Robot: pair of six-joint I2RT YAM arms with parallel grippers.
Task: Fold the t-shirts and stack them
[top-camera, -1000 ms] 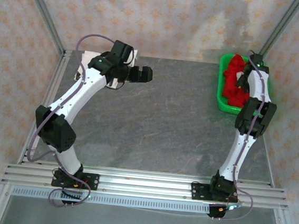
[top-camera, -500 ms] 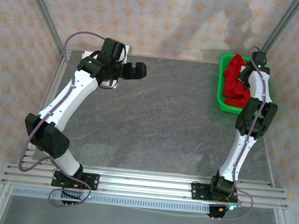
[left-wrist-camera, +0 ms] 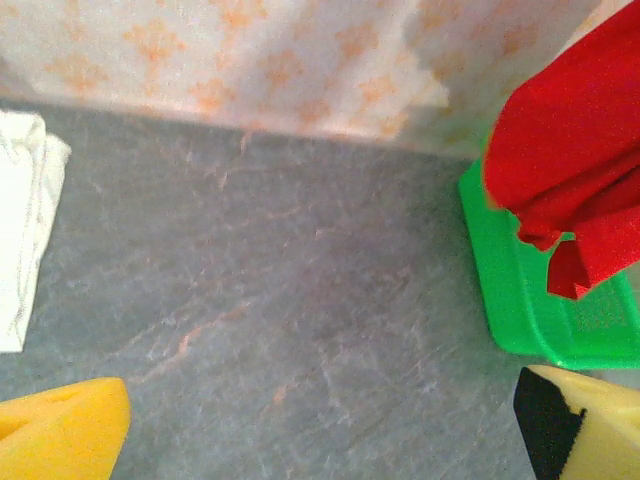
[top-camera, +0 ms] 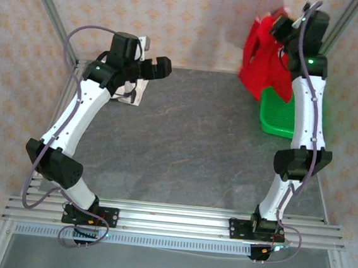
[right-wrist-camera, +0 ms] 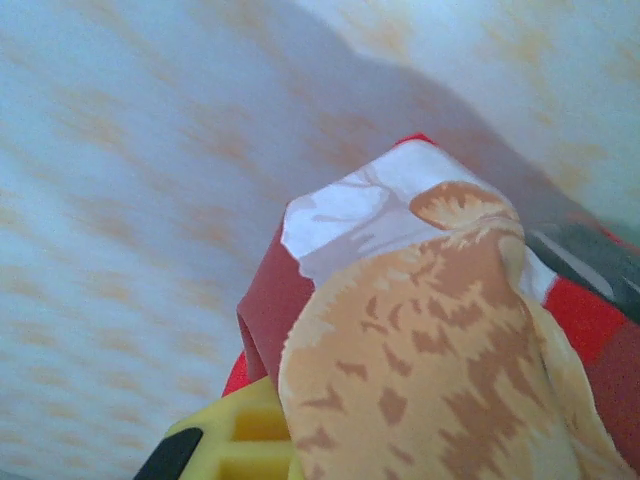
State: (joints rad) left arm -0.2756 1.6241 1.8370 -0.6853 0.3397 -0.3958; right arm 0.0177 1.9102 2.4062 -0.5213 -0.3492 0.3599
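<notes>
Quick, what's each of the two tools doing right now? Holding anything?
Left tool: open, holding nothing.
Right tool: closed on the red t-shirt, which hangs over the green basket.

The right gripper (top-camera: 282, 28), which 1 second ago was low in the green basket (top-camera: 275, 118) with its jaws apart, has closed on the red t-shirt (top-camera: 261, 66) and has risen high in front of the back wall. The shirt has left the basket and now hangs from the gripper above its far end, so more of the basket's green floor has come into view. The right arm has stretched upward. The left gripper (top-camera: 161, 68) has drawn back toward the far left corner, nearer to the white t-shirt (top-camera: 136, 93), and its elbow has shifted a little toward the near left.
</notes>
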